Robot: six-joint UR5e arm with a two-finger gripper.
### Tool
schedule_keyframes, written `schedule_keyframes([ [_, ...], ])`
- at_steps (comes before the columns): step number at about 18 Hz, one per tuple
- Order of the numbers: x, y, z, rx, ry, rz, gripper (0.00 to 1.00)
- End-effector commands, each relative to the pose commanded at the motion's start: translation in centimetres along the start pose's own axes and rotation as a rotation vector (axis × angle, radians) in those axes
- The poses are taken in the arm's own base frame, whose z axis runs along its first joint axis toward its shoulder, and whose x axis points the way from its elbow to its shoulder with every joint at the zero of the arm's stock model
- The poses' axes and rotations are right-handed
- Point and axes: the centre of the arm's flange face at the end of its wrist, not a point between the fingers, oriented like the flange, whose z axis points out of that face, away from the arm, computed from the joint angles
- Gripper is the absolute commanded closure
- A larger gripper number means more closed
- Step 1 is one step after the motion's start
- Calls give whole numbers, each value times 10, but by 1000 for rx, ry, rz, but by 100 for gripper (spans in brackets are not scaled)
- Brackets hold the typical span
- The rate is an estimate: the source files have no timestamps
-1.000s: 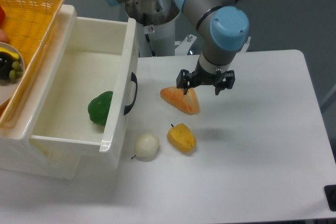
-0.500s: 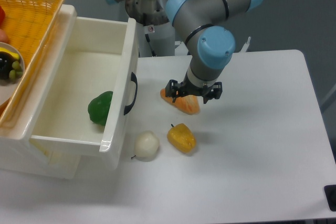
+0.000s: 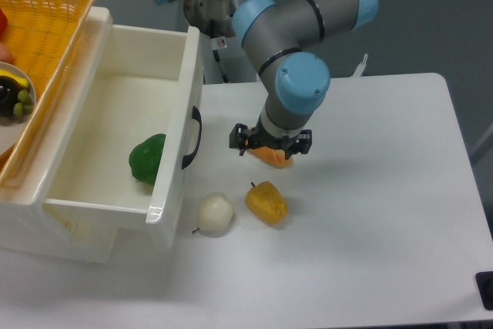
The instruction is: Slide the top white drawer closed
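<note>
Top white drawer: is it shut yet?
No, the top white drawer stands pulled out, with the green item visible inside.

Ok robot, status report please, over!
Gripper empty, right of the handle. Top white drawer wide open, green pepper inside. Nothing blocking the drawer front.

Drawer (image 3: pixel 115 140): top white drawer, pulled well out of its cabinet; black handle (image 3: pixel 192 138) on the front.
Drawer contents: one green pepper (image 3: pixel 147 158), lying against the inside of the front wall.
Basket (image 3: pixel 48 32): yellow woven, resting above the cabinet at the left edge.
Tool (image 3: pixel 269 141): well above the desk (image 3: pixel 370 213), right of the handle, directly above an orange wedge (image 3: pixel 274 157); fingers spread.
Desk items: yellow pepper (image 3: pixel 266 202) and white round piece (image 3: pixel 215 214), side by side below the tool.
</note>
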Motion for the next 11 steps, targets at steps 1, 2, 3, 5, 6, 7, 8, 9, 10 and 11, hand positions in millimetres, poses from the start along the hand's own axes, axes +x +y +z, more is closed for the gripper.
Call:
schedule_keyframes([
  [1,6,-3,5,-8,0,-4,0],
  [2,8,-5,6,-10,1,-10,0],
  [3,9,-4,6,-10,1,-9,0],
  [5,14,-6,7,-9,2,0,0],
  [6,15,-6,6,-8,1,0,0],
  [7,16,-6,6,-7,4,3,0],
  [8,17,-6,6,-4,11,3,0],
  [9,17,-7,5,-1,13,3,0],
  [10,17,-6,6,-2,13,3,0],
  [11,20,-7,6,-3,13,9,0],
])
